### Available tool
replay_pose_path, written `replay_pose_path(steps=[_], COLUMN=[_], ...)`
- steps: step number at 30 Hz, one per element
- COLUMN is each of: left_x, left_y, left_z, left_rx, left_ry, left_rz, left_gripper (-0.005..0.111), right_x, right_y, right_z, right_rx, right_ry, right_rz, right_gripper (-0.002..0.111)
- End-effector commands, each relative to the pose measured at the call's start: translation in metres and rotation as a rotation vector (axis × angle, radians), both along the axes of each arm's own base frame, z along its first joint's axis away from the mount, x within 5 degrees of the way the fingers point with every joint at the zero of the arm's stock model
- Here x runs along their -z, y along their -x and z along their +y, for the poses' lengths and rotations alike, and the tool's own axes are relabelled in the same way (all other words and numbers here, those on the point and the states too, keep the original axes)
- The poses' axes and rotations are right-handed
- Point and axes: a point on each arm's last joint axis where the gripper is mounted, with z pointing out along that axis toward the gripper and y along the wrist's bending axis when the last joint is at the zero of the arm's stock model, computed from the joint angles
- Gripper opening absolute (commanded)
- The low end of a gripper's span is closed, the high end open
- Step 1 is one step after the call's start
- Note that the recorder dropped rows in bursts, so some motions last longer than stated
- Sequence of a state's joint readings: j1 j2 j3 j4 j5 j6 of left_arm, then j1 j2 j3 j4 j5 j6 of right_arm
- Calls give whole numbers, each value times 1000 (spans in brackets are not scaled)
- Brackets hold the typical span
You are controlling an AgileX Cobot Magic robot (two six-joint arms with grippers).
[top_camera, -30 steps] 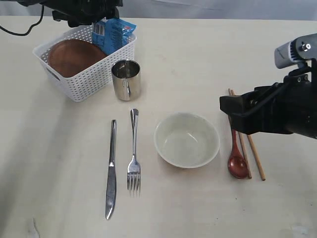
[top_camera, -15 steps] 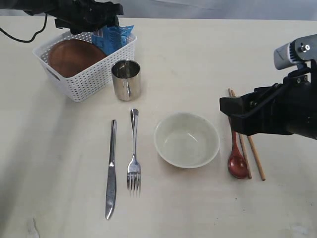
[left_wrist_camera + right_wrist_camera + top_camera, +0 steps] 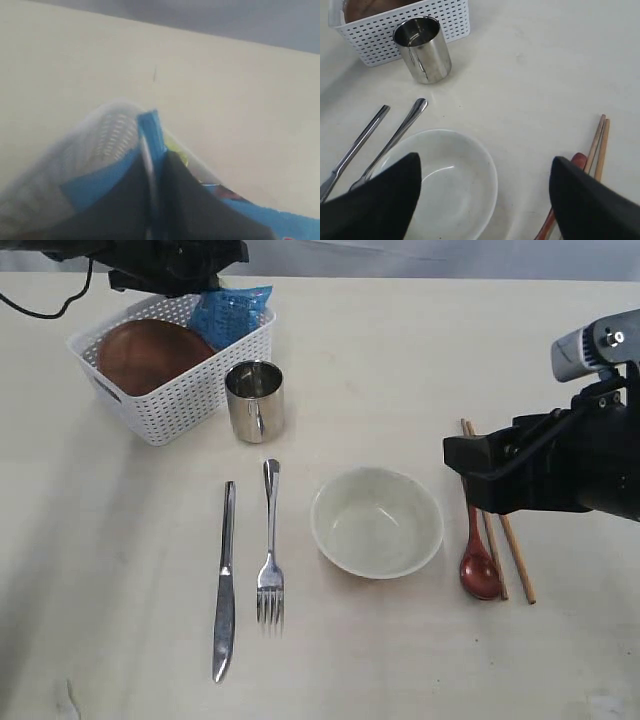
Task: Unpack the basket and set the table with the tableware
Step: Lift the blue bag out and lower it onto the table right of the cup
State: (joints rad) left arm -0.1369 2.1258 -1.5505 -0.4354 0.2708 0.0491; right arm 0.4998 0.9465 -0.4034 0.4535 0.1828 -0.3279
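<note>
Since before, my left gripper (image 3: 152, 167) has shut, pinching the blue packet (image 3: 235, 310) at upper left; its thin edge could slip out when I lift.

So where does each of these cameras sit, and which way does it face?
Exterior view: high over the table, looking down; both arms show, left gripper at the basket, right gripper near the bowl.
Left wrist view: on the left arm, looking along fingers shut on the blue packet.
Right wrist view: on the right arm, looking down between open fingers.
Shared: exterior and right wrist both show the cup.
</note>
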Motion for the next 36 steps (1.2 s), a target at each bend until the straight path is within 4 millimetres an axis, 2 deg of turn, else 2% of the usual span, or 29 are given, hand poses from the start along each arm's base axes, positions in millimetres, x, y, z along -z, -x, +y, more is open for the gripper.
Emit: replay_pose_path(steps=[1, 7, 13, 16, 19, 24, 28, 32, 36], left_x=[-15, -39, -83, -101, -109, -108, -92, -72, -46], left_y=[2, 10, 27, 38, 48, 63, 71, 74, 70], left_z=[-1, -1, -4, -17, -45, -98, -131, -148, -153], left_rx=[1, 20, 52, 100, 188, 339, 425, 468, 481], left_ry=[15, 24, 37, 38, 18, -21, -37, -46, -60], left_rz=[-16, -33, -78, -97, -122, -172, -154, -100, -29], left_gripper=[0, 0, 0, 0, 0, 0, 0, 0, 0], right_x=[0, 0, 0, 0, 0, 0, 0, 0, 0], right_y=[0, 0, 0, 0, 0, 0, 0, 0, 0], right_z=[-1, -1, -1, -1, -1, -2, -2, -2, -2], right_rx=[-4, -4, -4, -4, -4, -8, -12, -11, -11], right_ry=[13, 13, 13, 13, 13, 20, 29, 28, 28], right_rz=[-12, -12, -12, -12, -12, -16, -18, -17, -17], right_gripper=[68, 68, 68, 68, 68, 68, 68, 68, 68])
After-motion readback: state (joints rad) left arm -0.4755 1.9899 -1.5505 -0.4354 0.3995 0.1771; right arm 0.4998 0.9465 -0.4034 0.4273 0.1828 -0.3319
